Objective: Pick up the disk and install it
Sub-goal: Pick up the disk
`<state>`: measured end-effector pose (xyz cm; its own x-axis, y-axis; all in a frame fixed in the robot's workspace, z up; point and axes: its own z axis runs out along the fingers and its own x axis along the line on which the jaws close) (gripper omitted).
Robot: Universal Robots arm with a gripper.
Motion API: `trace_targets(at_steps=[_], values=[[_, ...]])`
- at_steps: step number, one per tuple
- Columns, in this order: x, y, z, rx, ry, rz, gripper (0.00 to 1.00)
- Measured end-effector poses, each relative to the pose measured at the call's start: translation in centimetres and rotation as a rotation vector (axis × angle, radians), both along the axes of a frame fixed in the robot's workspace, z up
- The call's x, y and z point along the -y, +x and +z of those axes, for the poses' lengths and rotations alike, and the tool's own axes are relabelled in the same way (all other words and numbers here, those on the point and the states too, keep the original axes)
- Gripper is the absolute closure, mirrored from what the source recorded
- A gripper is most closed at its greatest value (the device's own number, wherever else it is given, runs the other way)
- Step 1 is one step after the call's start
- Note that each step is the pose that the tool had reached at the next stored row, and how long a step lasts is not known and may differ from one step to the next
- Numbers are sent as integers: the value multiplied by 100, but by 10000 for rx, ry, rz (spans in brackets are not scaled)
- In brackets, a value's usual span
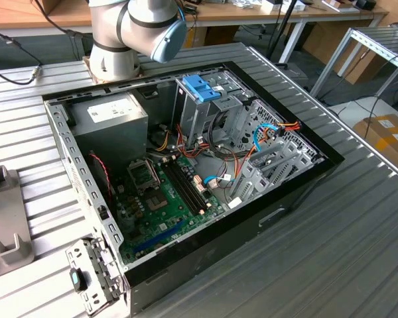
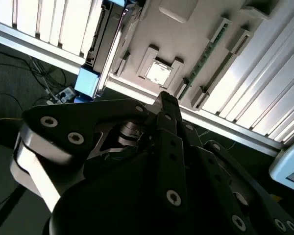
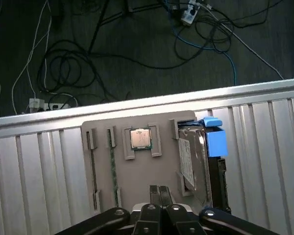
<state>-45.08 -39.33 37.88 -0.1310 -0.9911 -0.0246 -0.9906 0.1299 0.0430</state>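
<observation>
Gripper (image 3: 159, 190) pinched closed, empty | disk (image 3: 191, 164) stands on edge in the holder plate (image 3: 142, 172) end slot, near the processor chip (image 3: 138, 137) | you'll likely find it dense, rigid, shock-sensitive; pinch its flat metal faces, not the blue rails (image 3: 216, 142)

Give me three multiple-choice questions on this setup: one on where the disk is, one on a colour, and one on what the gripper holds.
1. Where is the disk?
A) inside the computer case
B) in the grey fixture tray
C) on the floor

2. What colour are the disk's rails?
A) red
B) blue
C) yellow

3. What does the gripper hold?
A) the disk
B) a cable
C) nothing

Answers:
1 B: in the first wrist view the disk stands in a slot of the tray, to one side of the processor chip.
2 B: the plastic along its edge is bright blue.
3 C: the gripper hovers shut over the tray, apart from the disk.
</observation>
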Motion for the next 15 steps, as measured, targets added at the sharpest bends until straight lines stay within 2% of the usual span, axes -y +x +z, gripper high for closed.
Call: trace_targets(at_steps=[1, 2, 11, 15], values=[[0, 0, 0, 0, 0, 541, 90], [0, 0, 0, 0, 0, 682, 90], [0, 0, 0, 0, 0, 1372, 90], [0, 0, 0, 0, 0, 1820, 90]])
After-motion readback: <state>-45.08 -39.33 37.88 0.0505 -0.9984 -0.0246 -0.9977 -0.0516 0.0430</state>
